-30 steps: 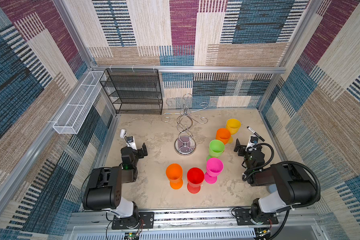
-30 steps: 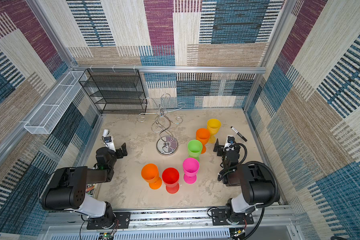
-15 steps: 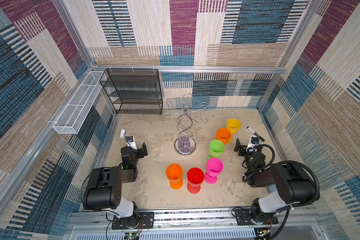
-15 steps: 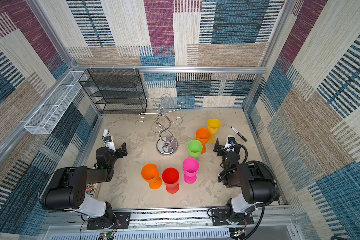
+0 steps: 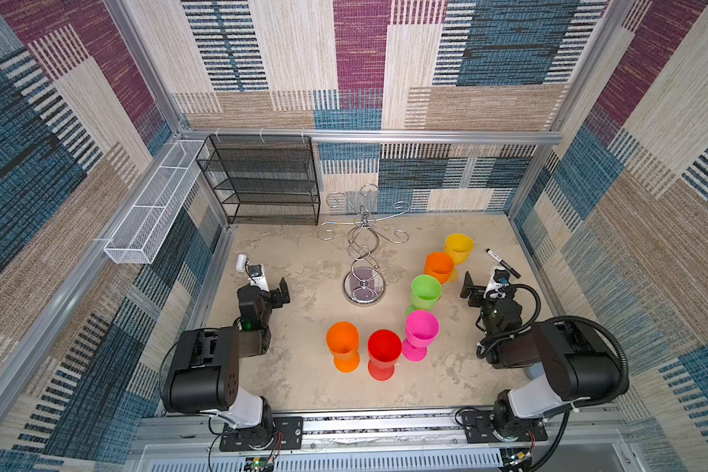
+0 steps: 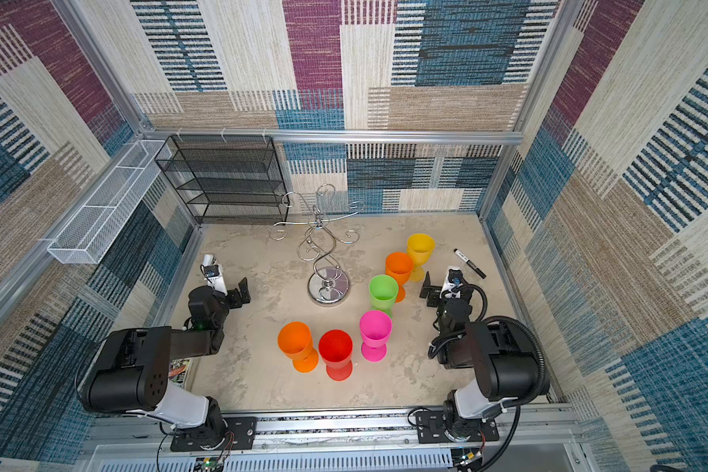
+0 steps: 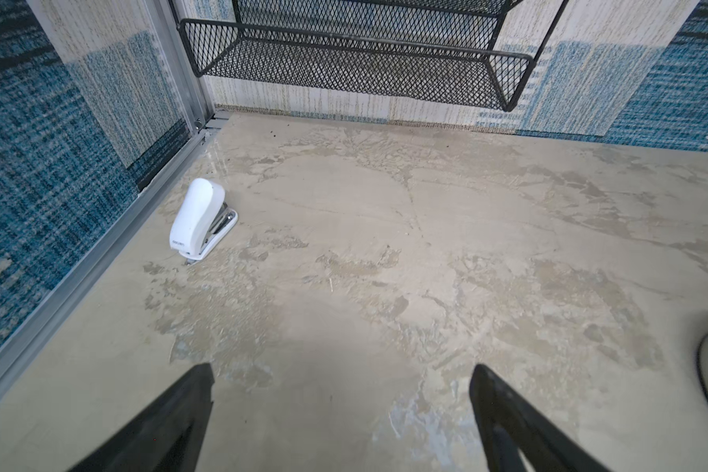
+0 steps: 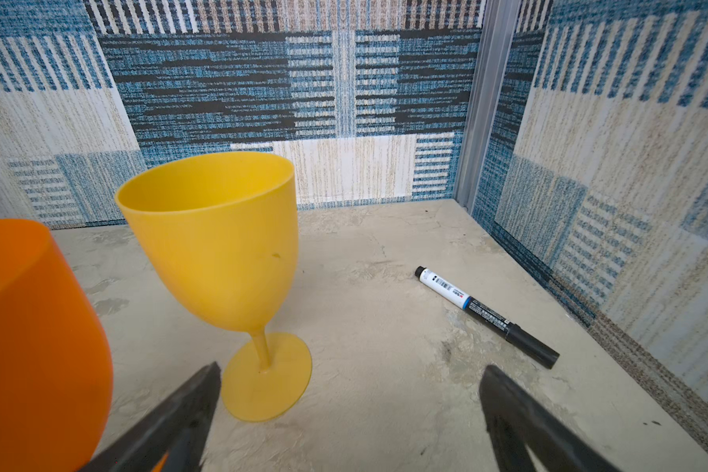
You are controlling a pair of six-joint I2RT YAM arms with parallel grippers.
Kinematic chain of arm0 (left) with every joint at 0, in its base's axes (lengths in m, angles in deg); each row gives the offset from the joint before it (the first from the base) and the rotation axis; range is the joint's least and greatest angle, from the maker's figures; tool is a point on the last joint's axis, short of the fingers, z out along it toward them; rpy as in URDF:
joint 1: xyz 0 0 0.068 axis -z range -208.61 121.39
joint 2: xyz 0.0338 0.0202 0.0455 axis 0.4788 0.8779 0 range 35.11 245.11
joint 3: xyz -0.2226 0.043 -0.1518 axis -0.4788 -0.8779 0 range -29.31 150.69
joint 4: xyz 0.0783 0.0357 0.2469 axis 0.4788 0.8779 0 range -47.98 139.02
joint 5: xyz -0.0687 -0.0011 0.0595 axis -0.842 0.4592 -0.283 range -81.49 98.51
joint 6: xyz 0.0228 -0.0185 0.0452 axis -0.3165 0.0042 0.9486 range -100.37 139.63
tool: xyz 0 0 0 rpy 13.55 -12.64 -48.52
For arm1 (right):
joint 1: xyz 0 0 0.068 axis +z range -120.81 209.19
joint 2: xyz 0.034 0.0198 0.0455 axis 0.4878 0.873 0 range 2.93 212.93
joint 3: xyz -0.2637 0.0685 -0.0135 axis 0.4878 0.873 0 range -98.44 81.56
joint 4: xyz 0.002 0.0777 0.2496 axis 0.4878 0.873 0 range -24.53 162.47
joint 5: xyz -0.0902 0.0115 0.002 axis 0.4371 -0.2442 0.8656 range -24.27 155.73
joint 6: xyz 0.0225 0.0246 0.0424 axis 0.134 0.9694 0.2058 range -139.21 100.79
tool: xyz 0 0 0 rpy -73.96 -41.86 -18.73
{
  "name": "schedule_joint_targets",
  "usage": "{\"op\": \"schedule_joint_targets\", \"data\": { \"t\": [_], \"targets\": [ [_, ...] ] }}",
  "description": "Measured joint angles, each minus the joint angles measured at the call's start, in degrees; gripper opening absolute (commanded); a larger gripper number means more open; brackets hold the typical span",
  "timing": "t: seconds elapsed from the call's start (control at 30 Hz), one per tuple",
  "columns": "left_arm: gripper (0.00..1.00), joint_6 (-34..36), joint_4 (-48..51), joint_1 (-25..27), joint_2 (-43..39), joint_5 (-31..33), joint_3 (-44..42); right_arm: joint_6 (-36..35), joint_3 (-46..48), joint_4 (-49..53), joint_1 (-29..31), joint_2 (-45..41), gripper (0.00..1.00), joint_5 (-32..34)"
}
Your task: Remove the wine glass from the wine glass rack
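The chrome wine glass rack stands mid-table, and no glass hangs on its curled arms. Several coloured plastic wine glasses stand upright on the table: yellow, orange, green, pink, red and a second orange. My left gripper rests low at the left, open over bare table. Just right of the yellow and orange glasses my right gripper stands open and holds nothing.
A black mesh shelf unit stands at the back left, with a white mesh basket on the left wall. A white stapler lies by the left wall. A black marker lies near the right wall.
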Motion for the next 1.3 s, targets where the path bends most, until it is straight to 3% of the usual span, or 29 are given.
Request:
{"op": "schedule_joint_targets", "data": {
  "t": [1.3],
  "targets": [
    [1.0, 1.0, 3.8, 0.2, 0.5, -3.3, 1.1, 0.0, 0.0, 0.0, 0.0, 0.0, 1.0, 0.0]
  ]
}}
